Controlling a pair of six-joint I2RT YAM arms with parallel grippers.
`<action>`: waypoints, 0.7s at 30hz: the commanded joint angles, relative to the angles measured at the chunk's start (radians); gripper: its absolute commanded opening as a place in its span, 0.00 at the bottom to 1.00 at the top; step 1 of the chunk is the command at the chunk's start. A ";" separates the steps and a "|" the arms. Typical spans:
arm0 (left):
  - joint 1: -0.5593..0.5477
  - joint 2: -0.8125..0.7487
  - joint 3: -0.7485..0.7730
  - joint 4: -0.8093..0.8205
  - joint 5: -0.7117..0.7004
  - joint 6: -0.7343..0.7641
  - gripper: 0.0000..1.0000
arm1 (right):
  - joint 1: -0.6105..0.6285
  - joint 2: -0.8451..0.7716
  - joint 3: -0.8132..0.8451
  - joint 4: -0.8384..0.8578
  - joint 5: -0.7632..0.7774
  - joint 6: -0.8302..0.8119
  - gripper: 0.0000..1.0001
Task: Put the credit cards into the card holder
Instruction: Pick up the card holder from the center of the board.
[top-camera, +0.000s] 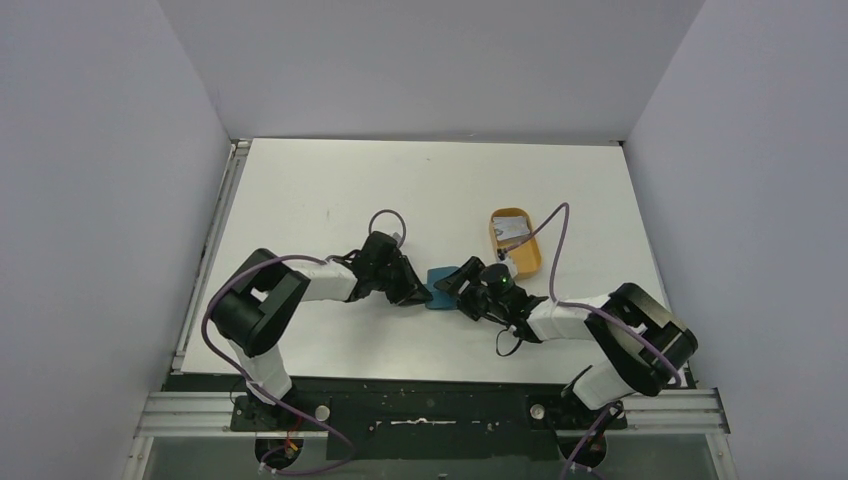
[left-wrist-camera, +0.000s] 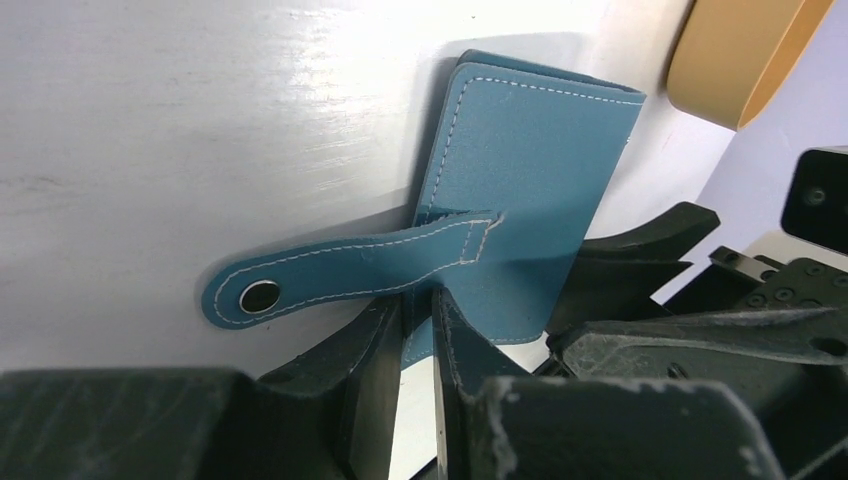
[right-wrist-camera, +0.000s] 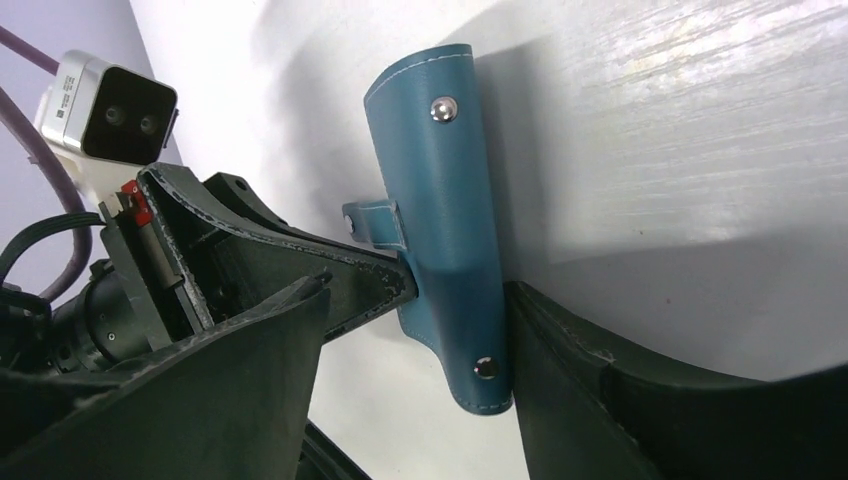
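Observation:
The teal-blue card holder (top-camera: 438, 279) stands on edge on the white table between my two grippers. Its snap tab (left-wrist-camera: 300, 284) hangs out to the left in the left wrist view. My left gripper (left-wrist-camera: 418, 302) is shut on the lower edge of the card holder (left-wrist-camera: 530, 150), with a strip of blue between its narrow-set fingers. My right gripper (right-wrist-camera: 418, 300) stands open around the other end of the card holder (right-wrist-camera: 440, 190); its right finger (right-wrist-camera: 560, 380) rests against the cover and its left finger is well apart. The credit cards (top-camera: 512, 232) lie whitish in the orange tray.
The orange oval tray (top-camera: 497, 216) sits just behind and right of the grippers, and its side (left-wrist-camera: 735, 60) shows at the top right of the left wrist view. The left gripper (top-camera: 410, 288) and right gripper (top-camera: 463, 287) nearly meet mid-table. Grey walls enclose the table.

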 joint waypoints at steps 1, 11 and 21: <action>-0.012 0.138 -0.090 -0.187 -0.131 0.044 0.08 | 0.006 0.097 -0.042 0.062 0.014 0.029 0.62; -0.008 0.122 -0.101 -0.170 -0.111 0.043 0.06 | 0.030 0.143 -0.026 0.164 -0.012 0.018 0.14; 0.025 -0.453 -0.003 -0.586 -0.224 0.088 0.65 | 0.112 -0.425 0.169 -0.604 0.147 -0.397 0.00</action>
